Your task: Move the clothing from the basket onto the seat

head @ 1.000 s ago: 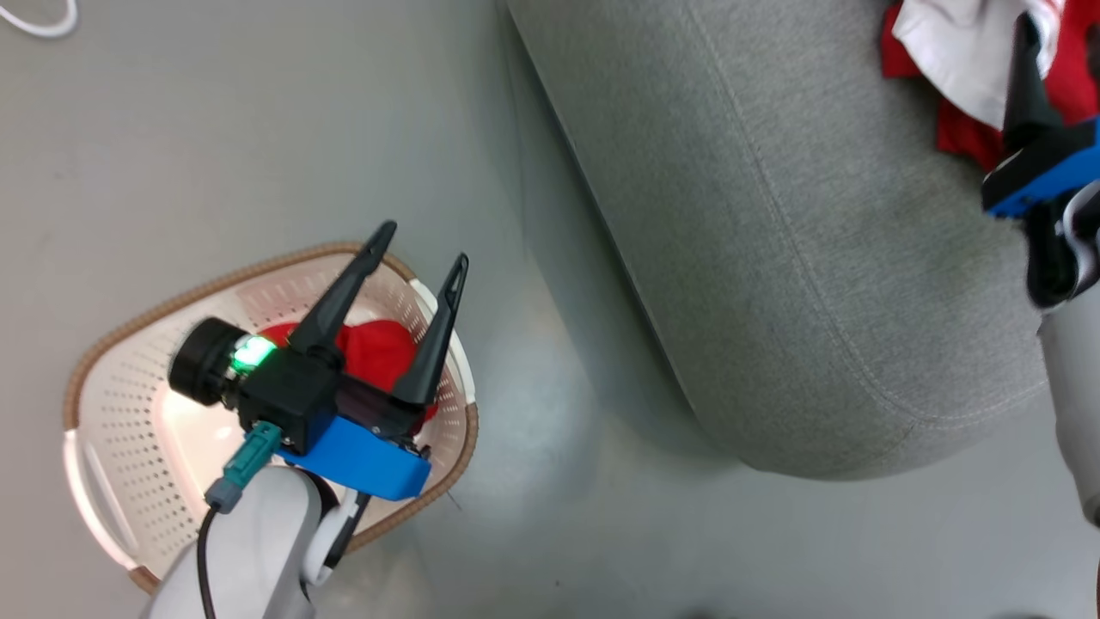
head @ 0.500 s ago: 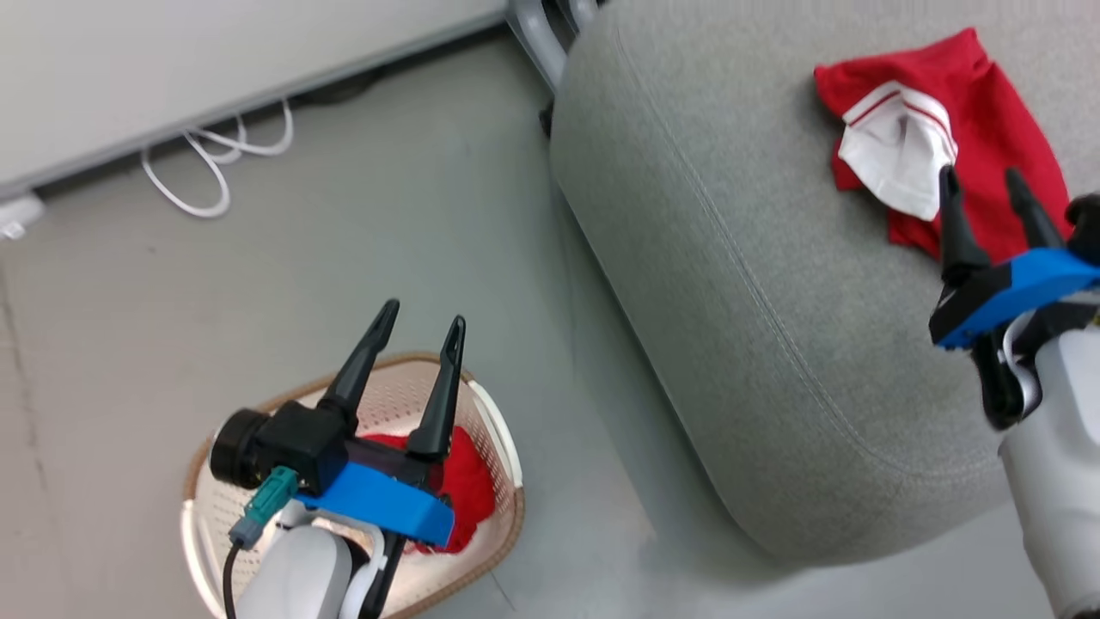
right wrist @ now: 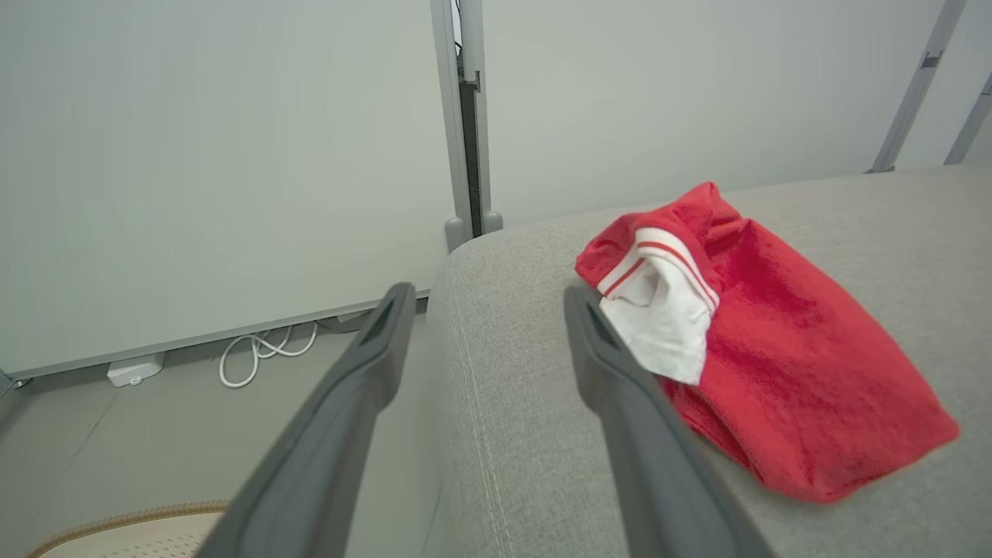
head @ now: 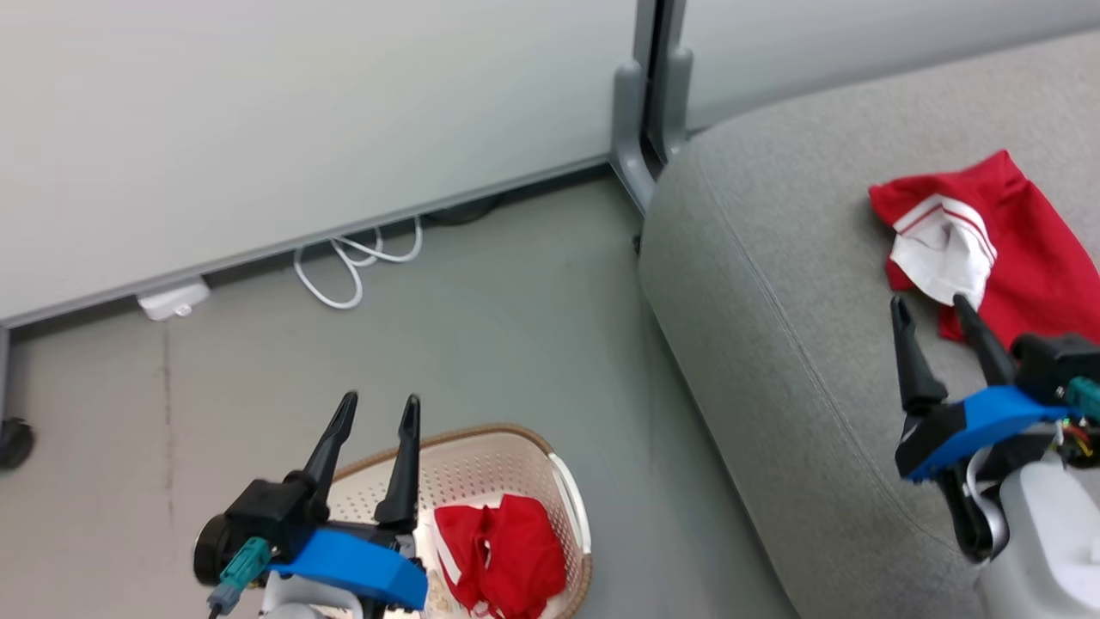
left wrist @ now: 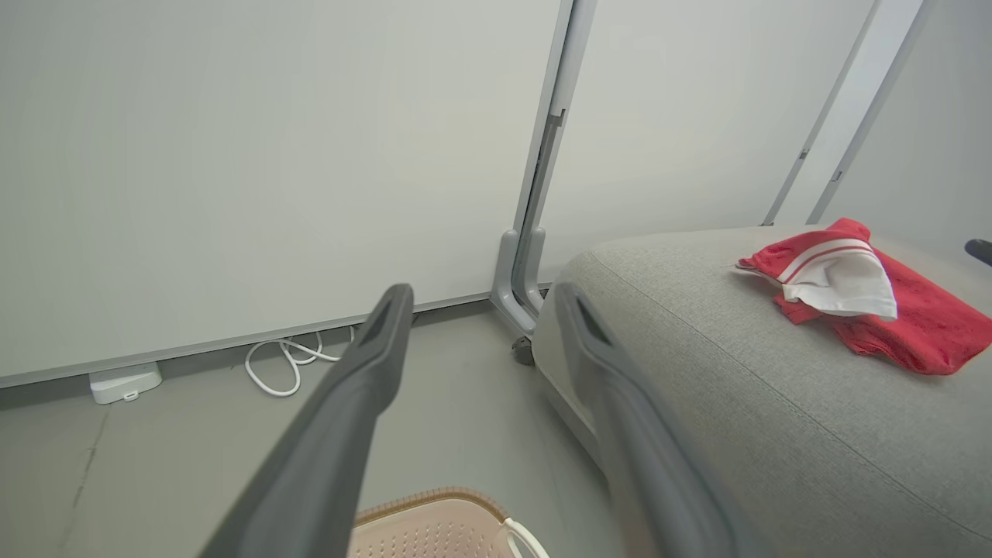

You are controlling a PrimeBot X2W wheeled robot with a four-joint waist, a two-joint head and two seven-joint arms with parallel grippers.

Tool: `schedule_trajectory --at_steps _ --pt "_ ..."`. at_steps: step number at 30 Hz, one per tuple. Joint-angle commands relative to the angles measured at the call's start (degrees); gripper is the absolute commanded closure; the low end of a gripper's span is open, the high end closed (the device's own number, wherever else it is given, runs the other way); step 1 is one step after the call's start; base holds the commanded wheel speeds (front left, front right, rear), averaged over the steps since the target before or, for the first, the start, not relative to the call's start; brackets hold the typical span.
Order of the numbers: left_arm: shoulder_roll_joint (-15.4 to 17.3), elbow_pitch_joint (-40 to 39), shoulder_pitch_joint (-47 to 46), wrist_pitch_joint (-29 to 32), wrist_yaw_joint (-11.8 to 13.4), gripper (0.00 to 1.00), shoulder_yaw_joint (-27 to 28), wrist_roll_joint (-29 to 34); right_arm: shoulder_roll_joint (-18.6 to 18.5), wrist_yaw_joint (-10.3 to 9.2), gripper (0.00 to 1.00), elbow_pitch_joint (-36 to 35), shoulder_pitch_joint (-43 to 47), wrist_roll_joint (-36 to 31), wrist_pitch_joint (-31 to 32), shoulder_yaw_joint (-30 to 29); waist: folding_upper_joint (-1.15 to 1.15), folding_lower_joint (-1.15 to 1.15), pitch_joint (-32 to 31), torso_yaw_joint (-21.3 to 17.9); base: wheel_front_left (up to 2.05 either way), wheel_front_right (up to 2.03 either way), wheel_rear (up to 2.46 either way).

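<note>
Red garment [head: 1031, 249] (white-panelled) on the seat [head: 773, 327]

1. A pale wall panel [head: 301, 112] runs along the back, above the grey floor [head: 516, 344].
2. A grey upright post [head: 653, 86] stands between panels.
3. A looped white cable [head: 352, 266] lies on the floor at the wall's foot.
4. A small white box [head: 172, 299] sits against the wall, near the cable.
5. A dark caster [head: 13, 440] stands at the left edge.
</note>
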Motion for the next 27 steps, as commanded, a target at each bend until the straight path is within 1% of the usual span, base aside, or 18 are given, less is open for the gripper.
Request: schedule_trajectory --at_steps 1,6,14,20,27 --pt "0.1 0.1 0.5 -0.1 -0.4 0.00 0.4 0.4 0.1 0.01 0.00 -0.3 1.2 -0.5 0.2 -0.1 0.00 0.01 -1.9 1.8 0.00 0.00 0.00" --pt "-0.1 1.3 2.5 -0.1 -0.4 0.00 2.2 0.5 1.7 0.01 0.00 -6.0 6.5 -2.1 2.6 -0.6 0.00 0.01 -4.0 4.0 0.00 0.00 0.00" --pt "0.9 3.5 1.7 -0.2 -0.5 0.00 3.8 0.1 4.5 0.01 0.00 -13.9 12.7 -3.7 5.6 -0.1 0.00 0.01 -5.3 7.3 0.00 0.00 0.00" --pt "1.3 4.2 1.7 -0.1 -0.4 0.00 4.8 0.5 5.9 0.01 0.00 -17.8 15.9 -4.0 7.0 -0.1 0.00 0.01 -5.8 9.4 0.00 0.00 0.00" --pt "1.9 4.9 2.4 -0.1 -0.3 0.00 5.6 0.6 7.0 0.01 0.00 -20.7 18.6 -4.2 8.3 -0.3 0.00 0.01 -5.9 10.4 0.00 0.00 0.00"
